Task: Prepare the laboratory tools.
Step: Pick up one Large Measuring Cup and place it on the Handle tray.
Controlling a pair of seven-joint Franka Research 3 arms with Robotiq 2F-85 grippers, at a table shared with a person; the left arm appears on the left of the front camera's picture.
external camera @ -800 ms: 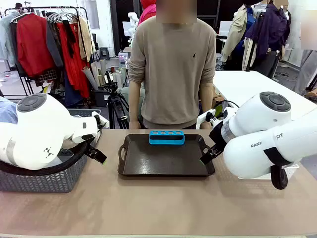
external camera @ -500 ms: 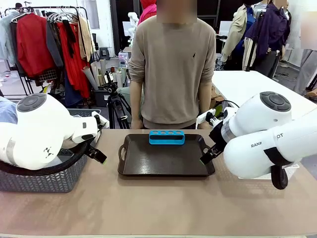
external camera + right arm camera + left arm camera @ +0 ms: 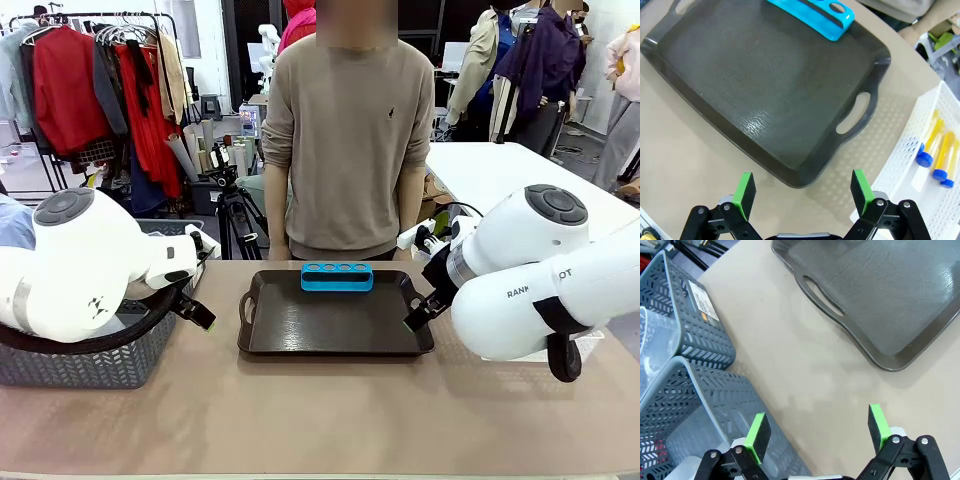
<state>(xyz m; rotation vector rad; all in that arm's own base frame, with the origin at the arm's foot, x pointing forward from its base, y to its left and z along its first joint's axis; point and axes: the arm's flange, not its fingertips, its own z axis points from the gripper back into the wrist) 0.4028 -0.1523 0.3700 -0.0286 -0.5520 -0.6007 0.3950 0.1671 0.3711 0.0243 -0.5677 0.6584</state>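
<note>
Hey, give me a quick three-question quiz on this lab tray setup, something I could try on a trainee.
1. True or false: the blue rack on the dark tray already holds tubes.
2. Where do the blue-capped tubes lie? A the white basket; B the dark tray; C the blue rack.
3. Fill in: the left gripper and the right gripper are both ___, holding nothing.
Key: 1 false; 2 A; 3 open.

The left arm point(image 3: 75, 265) fills the left of the front view, and the left gripper point(image 3: 818, 426) points down toward the centre with its jaws spread wide. The right arm point(image 3: 540, 285) mirrors it at right, and the right gripper point(image 3: 802, 187) is equally wide apart.
</note>
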